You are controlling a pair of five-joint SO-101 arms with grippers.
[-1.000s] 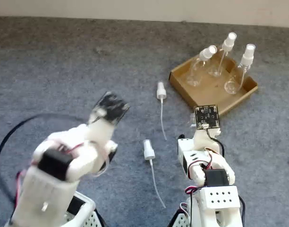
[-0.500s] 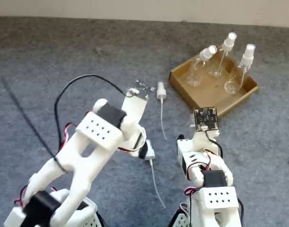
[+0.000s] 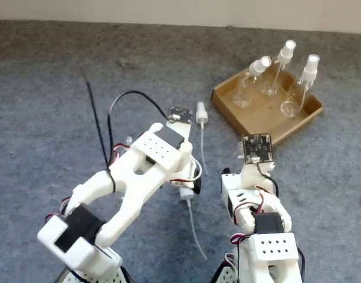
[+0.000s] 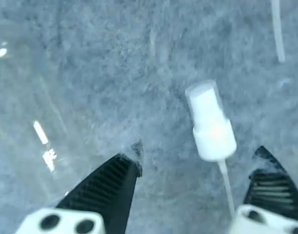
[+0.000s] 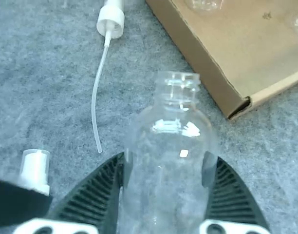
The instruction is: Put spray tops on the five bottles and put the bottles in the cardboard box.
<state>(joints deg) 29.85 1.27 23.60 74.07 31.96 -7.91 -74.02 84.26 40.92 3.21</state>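
Centrally on the grey carpet (image 3: 62,71), a spray top (image 4: 210,122) is seen lying on its side, with its thin tube running out across the carpet toward the near edge. That gripper is spread wide and nothing is held in it: one dark finger is set on each side of the spray top, apart from it. From above, most of this spray top is covered by the left arm, and only its collar and tube can be made out. A glassy shape (image 4: 27,122) with bright glints is caught beside the left gripper; it is too faint to be called a bottle with certainty.

An uncapped bottle (image 5: 168,146) is clamped between the fingers of the right gripper (image 5: 166,163), its bare threaded neck pointed away from the wrist, toward the carpet's far edge. In the high view it is hidden beneath the right arm's wrist board (image 3: 258,146).

A second spray top (image 5: 111,17) is laid with its long curved tube on the carpet, near the left corner of the cardboard box (image 3: 260,115) but not touching it. The box is set toward the carpet's far right corner, and three topped bottles (image 3: 246,88) are held in it; their clear bodies are hard to separate from the cardboard.
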